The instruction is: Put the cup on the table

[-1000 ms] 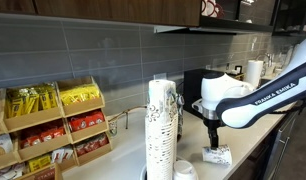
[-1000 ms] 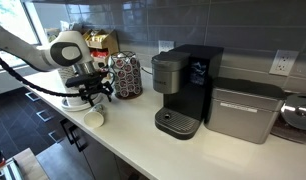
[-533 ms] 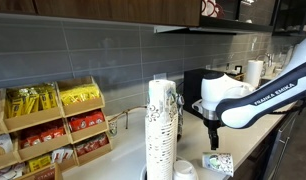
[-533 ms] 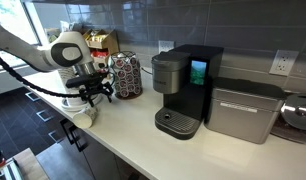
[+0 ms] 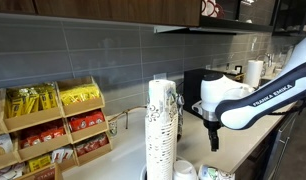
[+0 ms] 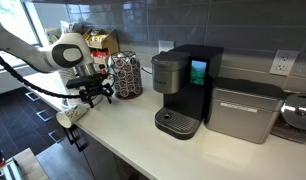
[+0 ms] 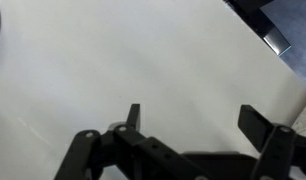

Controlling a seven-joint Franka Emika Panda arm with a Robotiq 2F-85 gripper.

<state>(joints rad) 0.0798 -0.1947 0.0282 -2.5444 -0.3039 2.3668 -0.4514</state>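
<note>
The cup (image 5: 219, 175), white with a dark scribbled print, lies on its side on the pale table (image 5: 255, 148), at the bottom edge of an exterior view. In an exterior view it (image 6: 65, 117) sits at the table's (image 6: 133, 132) front edge, left of the gripper. My gripper (image 5: 213, 141) hangs above the table, open and empty, apart from the cup; it also shows in an exterior view (image 6: 93, 97). The wrist view shows both fingers (image 7: 193, 118) spread over bare table (image 7: 143, 60), with part of the cup at the right edge.
A tall stack of like cups (image 5: 160, 128) and a plain white round piece (image 5: 184, 170) stand close by. A wooden snack rack (image 5: 53, 125) is along the wall. A pod carousel (image 6: 125, 74), a coffee machine (image 6: 185, 88) and a metal box (image 6: 240, 110) stand behind.
The cup has moved along the table away from the gripper toward the front edge. The gripper has stayed in place, open.
</note>
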